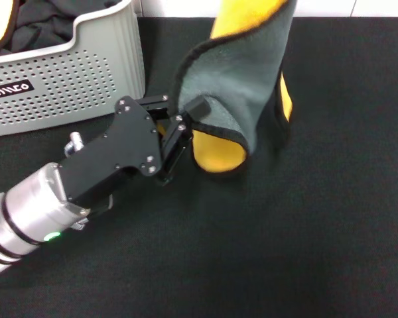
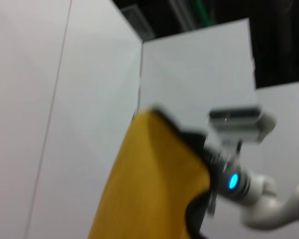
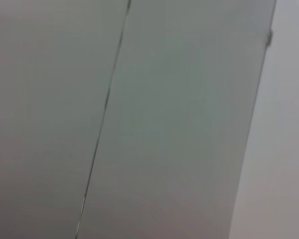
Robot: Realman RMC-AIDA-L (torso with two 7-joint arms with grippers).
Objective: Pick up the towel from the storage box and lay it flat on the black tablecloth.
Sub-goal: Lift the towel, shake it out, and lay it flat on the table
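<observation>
Left gripper [image 1: 186,122] reaches forward well above the table, fingers [image 1: 198,106] pinched shut; right arm unseen overhead.

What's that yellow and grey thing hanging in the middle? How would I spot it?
Look at the wide black tablecloth, right of the perforated grey storage box. Above it hangs the towel, its lower edge nipped by the left pincer. Unlike the dark cloth in the box, it is grey-green on one face, orange-yellow on the other, with black trim.

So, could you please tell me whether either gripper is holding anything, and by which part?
The left gripper pinches the plush grey-green and orange-yellow towel at its black-trimmed side edge. Its top runs out of view; the right gripper is unseen.
</observation>
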